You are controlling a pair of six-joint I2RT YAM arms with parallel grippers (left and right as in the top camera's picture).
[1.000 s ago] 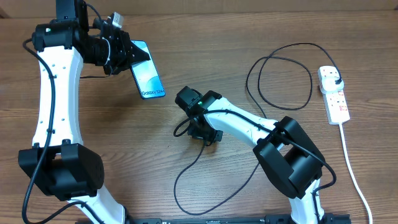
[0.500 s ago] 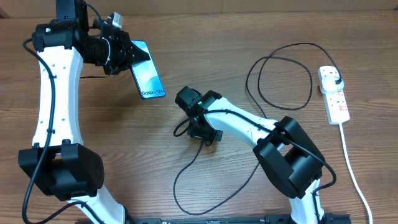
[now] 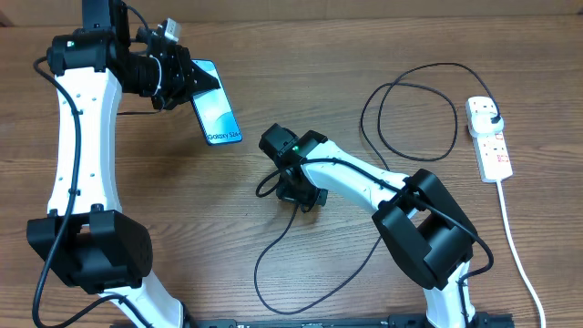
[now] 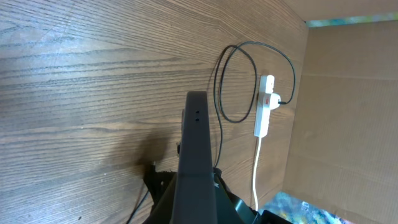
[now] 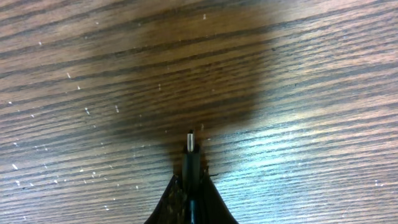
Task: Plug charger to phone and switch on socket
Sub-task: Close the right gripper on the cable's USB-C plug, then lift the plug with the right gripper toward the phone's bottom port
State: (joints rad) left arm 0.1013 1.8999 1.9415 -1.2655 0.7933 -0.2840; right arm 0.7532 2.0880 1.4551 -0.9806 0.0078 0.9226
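My left gripper (image 3: 182, 82) is shut on the phone (image 3: 217, 113), a slim slab with a cyan-blue screen, and holds it above the table at the upper left. In the left wrist view the phone (image 4: 196, 155) shows edge-on between the jaws. My right gripper (image 3: 293, 194) is shut on the connector end of the charger (image 5: 191, 154), its metal tip pointing out past the fingertips just above the wood. The black charger cable (image 3: 414, 109) loops across the table to its plug in the white socket (image 3: 488, 138) at the right edge.
The socket's thick white cord (image 3: 516, 246) runs down the right side toward the front. A slack loop of charger cable (image 3: 273, 264) lies on the table below my right gripper. A cardboard wall (image 4: 348, 93) stands beyond the socket.
My right gripper has shifted very slightly right with the connector. The left arm and phone have not moved.
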